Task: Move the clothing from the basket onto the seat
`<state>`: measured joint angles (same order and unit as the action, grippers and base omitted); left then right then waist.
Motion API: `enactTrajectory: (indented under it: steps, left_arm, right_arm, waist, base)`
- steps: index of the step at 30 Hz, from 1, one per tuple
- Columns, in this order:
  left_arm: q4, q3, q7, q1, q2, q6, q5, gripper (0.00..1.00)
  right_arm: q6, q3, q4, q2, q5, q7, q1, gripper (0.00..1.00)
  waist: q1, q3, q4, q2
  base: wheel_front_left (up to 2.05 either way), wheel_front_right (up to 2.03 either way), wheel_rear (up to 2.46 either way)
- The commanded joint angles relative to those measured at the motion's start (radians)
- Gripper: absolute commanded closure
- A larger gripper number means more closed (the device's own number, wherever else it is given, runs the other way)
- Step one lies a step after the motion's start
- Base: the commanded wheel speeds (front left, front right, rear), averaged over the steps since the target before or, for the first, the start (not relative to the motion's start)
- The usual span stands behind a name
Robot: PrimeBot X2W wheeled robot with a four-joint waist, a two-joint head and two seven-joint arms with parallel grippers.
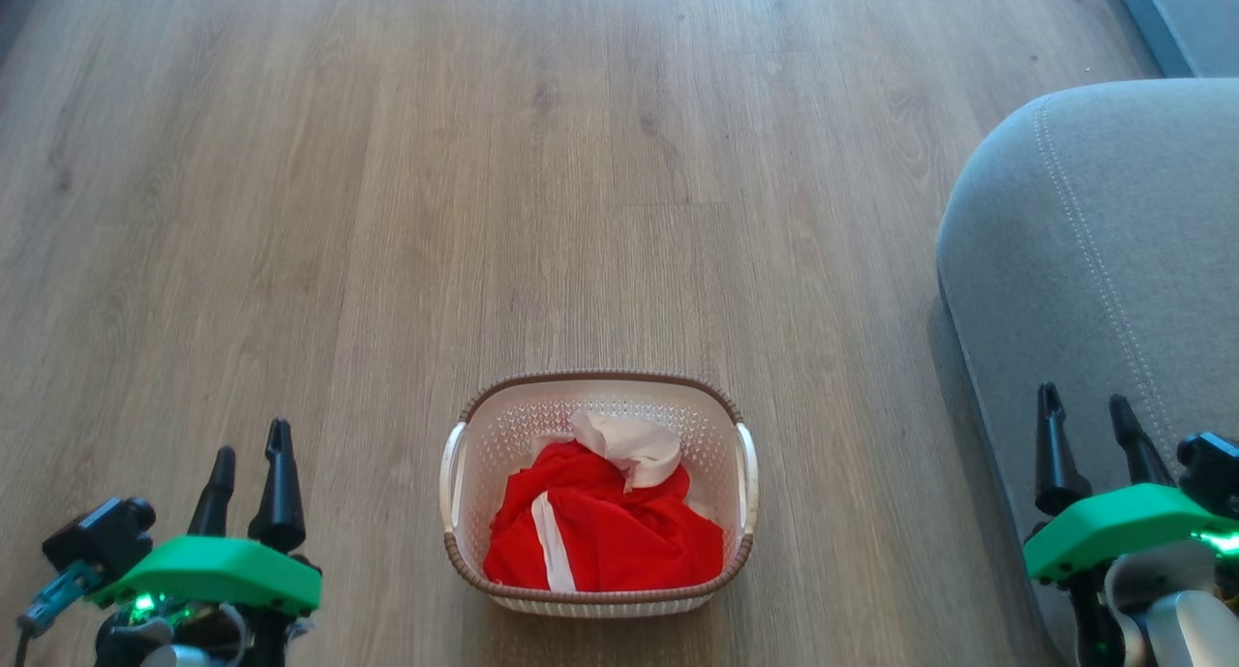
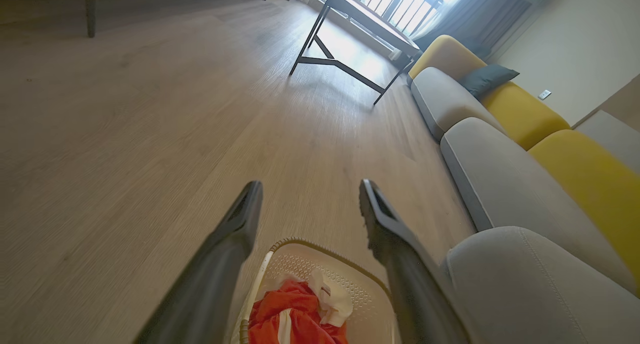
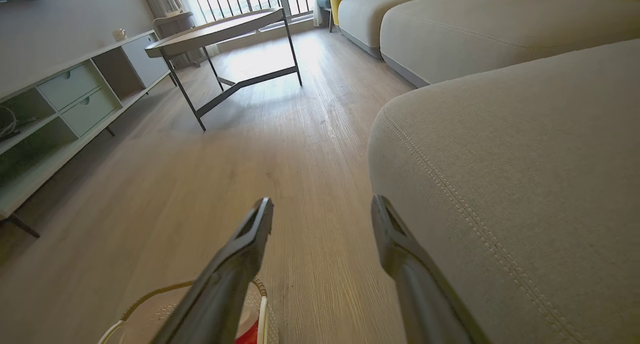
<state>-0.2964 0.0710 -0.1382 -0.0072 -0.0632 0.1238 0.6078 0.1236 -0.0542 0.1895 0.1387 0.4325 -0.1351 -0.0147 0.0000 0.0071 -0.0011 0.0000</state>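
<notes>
1. The left gripper (image 1: 252, 438) is low on the left. Its two dark fingers point up and forward and are spread wide apart. It holds nothing.
2. The right gripper (image 1: 1084, 394) is low on the right. Its fingers are spread wide too, with nothing between them (in the head view it shows in front of the seat's edge).
3. The grippers are on either side of the basket (image 1: 503, 425), and neither one touches it.
4. The basket stands on the wood floor (image 1: 387, 212). It is white with lots of little holes, a brown rim and a white handle on each side.
5. The clothing (image 1: 610, 536) lies bunched up inside the basket. It is bright red with a white stripe. A white cloth part (image 1: 634, 444) sits on top at the far side.
6. The seat (image 1: 1094, 241) is big and grey, with round edges and two pale lines of stitching. It is to the right of the basket, near it but not touching.
</notes>
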Motion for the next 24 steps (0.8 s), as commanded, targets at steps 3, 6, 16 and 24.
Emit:
enactTrajectory:
  steps: [3, 6, 16, 24]
  left_arm:
    - [0.038, 0.018, -0.018, -0.057, -0.027, 0.004, -0.049, 0.00]
    - [0.040, 0.019, -0.026, -0.056, -0.028, 0.005, -0.084, 0.00]
    - [0.041, 0.015, -0.056, -0.060, -0.038, 0.005, -0.197, 0.00]
    - [0.040, 0.017, -0.079, -0.059, -0.042, 0.006, -0.288, 0.00]
  right_arm:
    - [0.005, 0.019, -0.042, 0.034, -0.053, -0.021, -0.027, 0.00]
    - [0.005, 0.024, -0.043, 0.038, -0.081, -0.030, -0.026, 0.00]
    - [0.006, 0.074, -0.027, 0.070, -0.148, -0.059, -0.030, 0.00]
    - [0.006, 0.108, -0.021, 0.092, -0.208, -0.083, -0.033, 0.00]
  waist:
    - [0.0000, 0.000, 0.000, 0.0000]
    - [0.0000, 0.001, 0.000, 0.0000]
    - [0.0000, 0.005, 0.003, 0.0000]
    - [0.0000, 0.008, 0.004, 0.0000]
  base:
    - [0.00, 0.00, 0.00]
    - [0.00, 0.00, 0.00]
    - [0.00, 0.00, 0.00]
    - [0.00, 0.00, 0.00]
